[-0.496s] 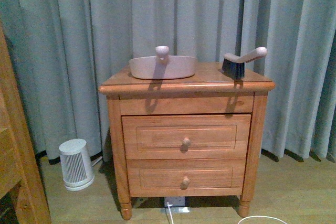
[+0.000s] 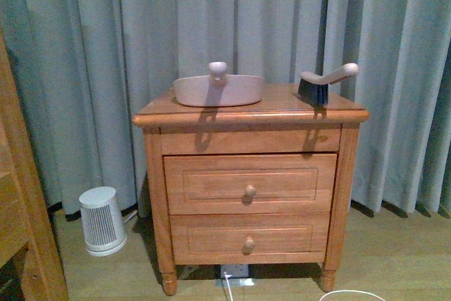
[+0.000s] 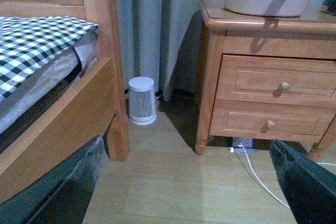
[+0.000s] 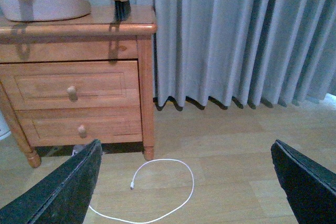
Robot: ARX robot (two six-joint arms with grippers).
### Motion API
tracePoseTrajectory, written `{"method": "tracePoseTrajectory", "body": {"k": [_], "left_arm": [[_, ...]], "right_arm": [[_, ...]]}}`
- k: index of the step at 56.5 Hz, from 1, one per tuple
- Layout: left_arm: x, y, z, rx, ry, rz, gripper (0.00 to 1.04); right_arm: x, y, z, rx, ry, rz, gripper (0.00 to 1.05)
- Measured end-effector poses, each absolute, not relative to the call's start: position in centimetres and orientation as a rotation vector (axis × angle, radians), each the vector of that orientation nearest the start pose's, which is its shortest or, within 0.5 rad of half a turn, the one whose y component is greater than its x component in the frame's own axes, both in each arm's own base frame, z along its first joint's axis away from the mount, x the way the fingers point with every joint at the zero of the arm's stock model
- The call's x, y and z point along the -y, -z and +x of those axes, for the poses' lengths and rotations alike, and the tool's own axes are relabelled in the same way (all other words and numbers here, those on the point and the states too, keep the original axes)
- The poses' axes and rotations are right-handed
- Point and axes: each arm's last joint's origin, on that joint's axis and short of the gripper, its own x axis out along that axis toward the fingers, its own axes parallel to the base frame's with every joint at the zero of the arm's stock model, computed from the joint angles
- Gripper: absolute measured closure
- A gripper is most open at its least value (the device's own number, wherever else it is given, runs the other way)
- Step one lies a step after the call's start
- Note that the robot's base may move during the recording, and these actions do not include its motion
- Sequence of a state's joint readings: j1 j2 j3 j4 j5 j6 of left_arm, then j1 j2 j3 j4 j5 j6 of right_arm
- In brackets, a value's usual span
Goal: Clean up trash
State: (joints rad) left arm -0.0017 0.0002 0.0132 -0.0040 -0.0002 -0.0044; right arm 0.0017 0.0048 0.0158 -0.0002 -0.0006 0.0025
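Curtain (image 2: 282, 19): grey-blue, pleated, reaching the floor. It hangs well beyond the left pincer (image 3: 185, 144) and the right pincer (image 4: 185, 142), behind all the furniture.

Wooden floor (image 4: 236, 145): lies beneath both pincers and shows through the gap between each pair of fingers.

Bed frame (image 3: 63, 124): wooden, on the robot's left, nearer the left pincer than anything else is. Black-and-white checked bedding (image 3: 31, 40) lies on it.

Nightstand (image 2: 250, 132): wooden, two drawers with round knobs, both closed. It stands ahead of both pincers and well apart from each.

Left pincer: released, with dark fingers spread wide and nothing between them. It is low over the floor.

Right pincer: likewise released and holding nothing, low over the floor.

Dustpan (image 2: 218, 91): pale pink, on the nightstand top, handle upward. It is ahead of and above the pincers.

Brush (image 2: 320, 84): dark bristles and a pale handle, on the same top beside the dustpan but apart from it, on the right pincer's side.

Small white ribbed appliance (image 3: 142, 100): on the floor ahead of the left pincer, between bed frame and nightstand.

White cable (image 4: 157, 182): looped on the floor just ahead of the right pincer. It touches neither finger.

Power strip (image 2: 236, 271): under the nightstand.

Trash: its location cannot be determined from these views.
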Motion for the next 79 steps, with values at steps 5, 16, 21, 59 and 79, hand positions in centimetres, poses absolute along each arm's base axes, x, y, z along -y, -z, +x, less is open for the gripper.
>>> {"method": "tracePoseTrajectory", "body": {"k": [5,16,21,59,79], "left_arm": [[0.02,-16.76,9.69,0.009,0.002,-0.004,0.08],[0.02,-16.76,9.69,0.009,0.002,-0.004,0.08],[0.02,-16.76,9.69,0.009,0.002,-0.004,0.08],[0.02,-16.76,9.69,0.009,0.002,-0.004,0.08],[0.02,-16.76,9.69,0.009,0.002,-0.004,0.08]], "right_arm": [[-0.02,-16.85,9.7,0.011,-0.003,0.002,0.07],[-0.02,-16.85,9.7,0.011,-0.002,0.002,0.07],[-0.02,-16.85,9.7,0.011,-0.003,0.002,0.07],[-0.02,-16.85,9.7,0.011,-0.002,0.002,0.07],[-0.02,-16.85,9.7,0.011,-0.002,0.002,0.07]]}}
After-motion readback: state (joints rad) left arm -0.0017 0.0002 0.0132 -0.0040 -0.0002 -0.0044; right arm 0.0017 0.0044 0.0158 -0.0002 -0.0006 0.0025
